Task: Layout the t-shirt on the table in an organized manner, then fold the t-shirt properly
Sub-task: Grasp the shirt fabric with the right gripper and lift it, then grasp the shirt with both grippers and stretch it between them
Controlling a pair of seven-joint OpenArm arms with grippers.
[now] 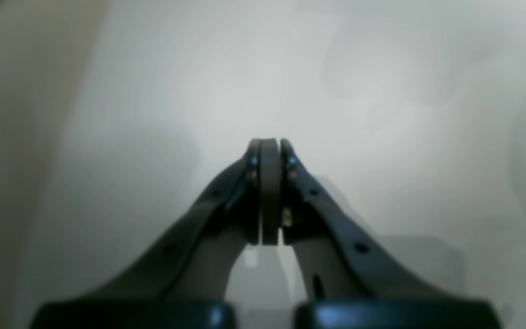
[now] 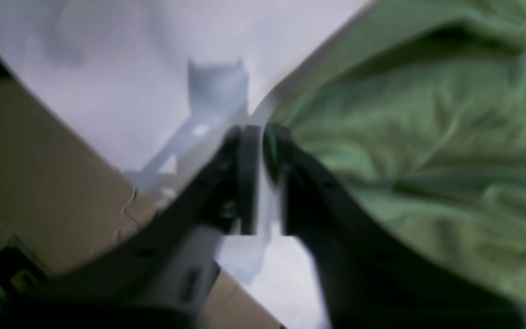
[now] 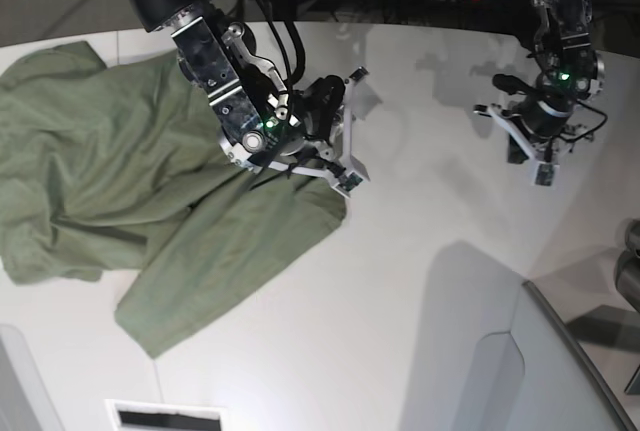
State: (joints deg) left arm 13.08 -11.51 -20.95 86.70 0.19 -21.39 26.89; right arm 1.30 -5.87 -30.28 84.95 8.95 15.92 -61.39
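Green cloth covers the left part of the table (image 3: 420, 281) in the base view: this is the t-shirt (image 3: 120, 181), lying rumpled and not yet folded. It is spread out with many wrinkles, and one long flap reaches down toward the near edge. Its right side ends just under the right gripper (image 3: 345, 166), which hangs over that edge of the shirt. In the right wrist view, the right gripper (image 2: 263, 137) has its two dark fingers a little apart, with a thin gap between them. The shirt's green edge shows in that gap at the fingertips, with white table below it. The shirt (image 2: 427, 137) lies just beside the fingers there, on the right of that view, and its edge runs up at a slant. That picture is blurry, so I cannot tell if a fingertip touches the cloth. The left gripper (image 3: 530, 146) is far from the shirt, over the bare white table on the right of the base view. In the left wrist view, the left gripper (image 1: 270, 148) has its fingers pressed tight together and holds nothing. Below it is only plain white table (image 1: 381, 91). A grey slanted panel (image 3: 560, 371) sits at the near right corner.
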